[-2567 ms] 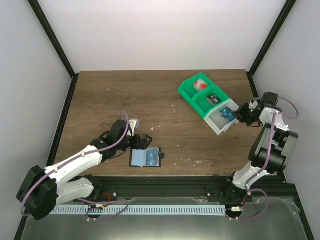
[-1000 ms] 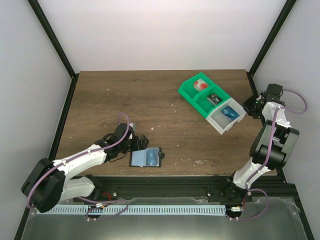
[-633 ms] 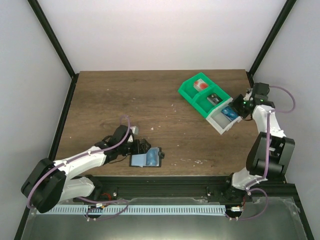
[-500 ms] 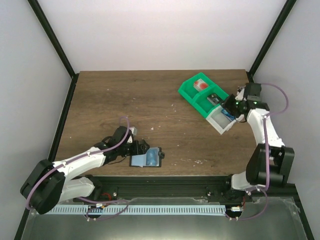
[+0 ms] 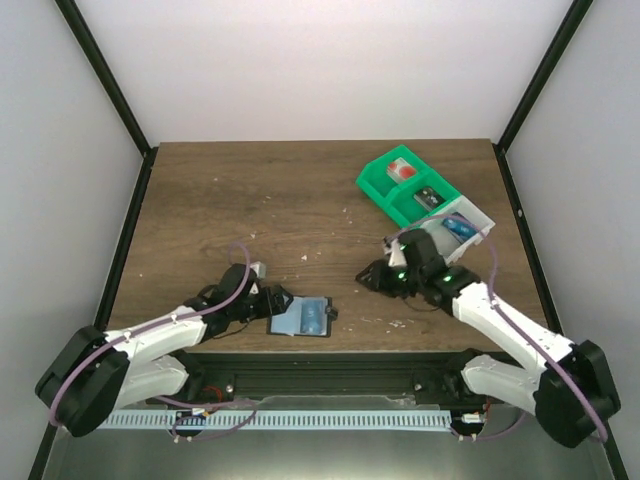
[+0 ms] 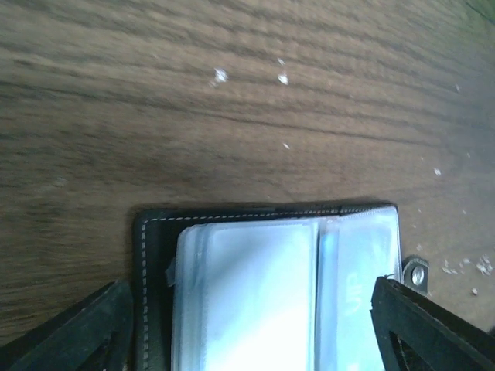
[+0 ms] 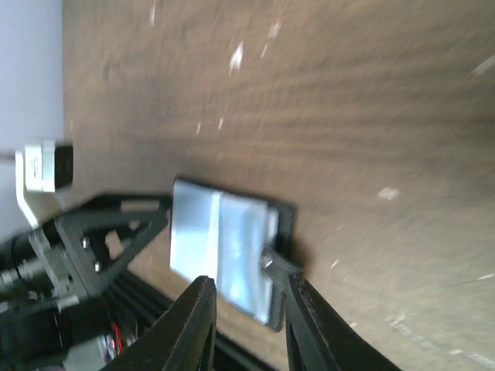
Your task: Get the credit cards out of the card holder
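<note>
Two grippers faced the card holder, which lay open and flat on the table close to its near edge, left of the middle. The left gripper sat low at the holder's left end, its fingers spread wide to either side of that end; whether they touched it could not be told. The right gripper hovered to the holder's right, apart from it, fingers only narrowly parted and pinching nothing. One blue credit card showed in the holder's right half. Toward the far right corner stood a green-and-white bin, with something blue in its white end compartment. White specks dotted the wood between.
</note>
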You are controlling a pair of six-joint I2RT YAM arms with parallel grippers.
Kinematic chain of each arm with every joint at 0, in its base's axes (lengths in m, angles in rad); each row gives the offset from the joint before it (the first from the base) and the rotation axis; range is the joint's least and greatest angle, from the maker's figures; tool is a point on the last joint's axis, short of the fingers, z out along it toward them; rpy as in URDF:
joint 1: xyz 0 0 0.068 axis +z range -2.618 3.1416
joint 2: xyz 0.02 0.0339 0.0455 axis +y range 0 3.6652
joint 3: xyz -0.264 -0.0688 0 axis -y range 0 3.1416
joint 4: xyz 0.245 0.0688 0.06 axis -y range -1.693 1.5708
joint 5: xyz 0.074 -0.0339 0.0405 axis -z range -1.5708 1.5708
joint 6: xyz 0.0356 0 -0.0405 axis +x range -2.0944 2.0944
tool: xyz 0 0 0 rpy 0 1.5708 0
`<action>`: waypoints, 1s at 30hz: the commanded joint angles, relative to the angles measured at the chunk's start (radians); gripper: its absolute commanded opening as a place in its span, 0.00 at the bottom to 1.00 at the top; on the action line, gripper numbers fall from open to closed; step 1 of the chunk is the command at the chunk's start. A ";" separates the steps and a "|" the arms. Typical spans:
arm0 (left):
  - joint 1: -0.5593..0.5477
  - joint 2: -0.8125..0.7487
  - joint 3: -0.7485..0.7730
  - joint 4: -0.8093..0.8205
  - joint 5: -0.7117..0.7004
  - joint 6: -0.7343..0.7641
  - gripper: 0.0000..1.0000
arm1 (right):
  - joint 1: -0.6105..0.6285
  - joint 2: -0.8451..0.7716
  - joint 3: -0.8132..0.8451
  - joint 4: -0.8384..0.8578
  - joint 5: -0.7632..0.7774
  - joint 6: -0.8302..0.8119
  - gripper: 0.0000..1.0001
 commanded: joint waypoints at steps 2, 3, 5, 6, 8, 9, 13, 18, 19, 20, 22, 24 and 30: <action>-0.027 0.030 -0.070 0.165 0.167 -0.092 0.78 | 0.264 0.082 -0.051 0.183 0.075 0.150 0.27; -0.034 0.031 -0.071 0.184 0.181 -0.100 0.75 | 0.310 0.114 -0.048 0.205 0.087 0.156 0.27; -0.037 0.022 -0.059 0.169 0.181 -0.107 0.71 | 0.385 0.176 -0.039 0.221 0.116 0.163 0.27; -0.037 0.012 -0.051 0.143 0.166 -0.104 0.70 | 0.415 0.203 -0.032 0.222 0.134 0.164 0.27; -0.037 -0.023 -0.038 0.102 0.139 -0.090 0.66 | 0.453 0.245 -0.030 0.221 0.156 0.167 0.27; -0.037 -0.042 -0.034 0.090 0.135 -0.084 0.64 | 0.466 0.258 -0.034 0.223 0.163 0.169 0.27; -0.038 -0.105 -0.036 0.075 0.143 -0.064 0.54 | 0.486 0.271 -0.080 0.255 0.185 0.191 0.28; -0.039 -0.092 -0.095 0.191 0.213 -0.068 0.40 | 0.486 0.263 -0.122 0.279 0.219 0.215 0.29; -0.039 -0.078 -0.108 0.211 0.220 -0.068 0.37 | 0.487 0.267 -0.124 0.281 0.230 0.217 0.29; -0.039 -0.060 -0.118 0.228 0.226 -0.068 0.34 | 0.486 0.274 -0.124 0.283 0.234 0.217 0.29; -0.039 -0.024 -0.128 0.245 0.234 -0.058 0.31 | 0.486 0.295 -0.119 0.289 0.235 0.217 0.29; -0.040 0.011 -0.127 0.245 0.239 -0.045 0.30 | 0.485 0.313 -0.115 0.291 0.239 0.219 0.29; -0.041 0.056 -0.151 0.266 0.240 -0.034 0.25 | 0.485 0.358 -0.103 0.309 0.247 0.208 0.30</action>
